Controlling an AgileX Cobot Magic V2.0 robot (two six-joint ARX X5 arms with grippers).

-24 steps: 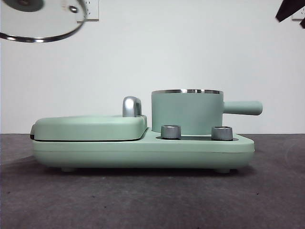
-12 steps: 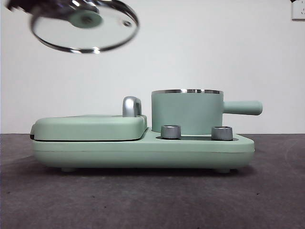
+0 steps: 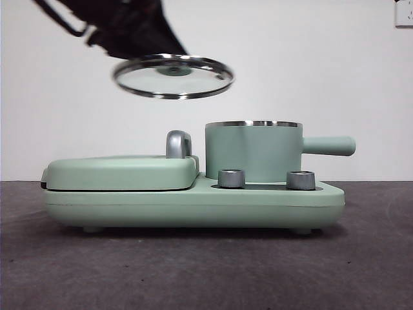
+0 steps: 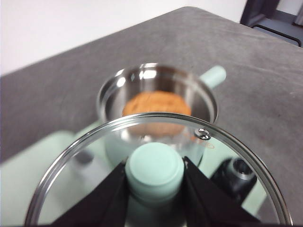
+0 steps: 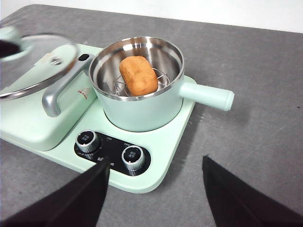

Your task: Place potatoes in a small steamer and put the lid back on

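Note:
The orange-brown potato [image 5: 138, 74] lies on a wire rack inside the mint-green small steamer [image 3: 253, 152], also seen through the glass in the left wrist view as potato [image 4: 156, 105] in the steamer [image 4: 156, 78]. My left gripper [image 4: 155, 172] is shut on the mint knob of the glass lid [image 3: 173, 75], holding it in the air up and to the left of the steamer, nearly level. The lid [image 5: 35, 64] shows blurred over the griddle in the right wrist view. My right gripper [image 5: 156, 189] hangs open above the appliance's front, holding nothing.
The steamer stands on a mint-green appliance base [image 3: 193, 203] with two steel dials [image 3: 231, 178] and a flat hinged griddle part [image 3: 119, 172] with a chrome handle [image 3: 179, 143]. The steamer's side handle [image 3: 329, 146] sticks out to the right. Grey tabletop lies all around.
The lid has travelled right and down from the top left corner toward the steamer, levelling out, with the dark left arm now showing above it. The right arm's tip has left the top right corner.

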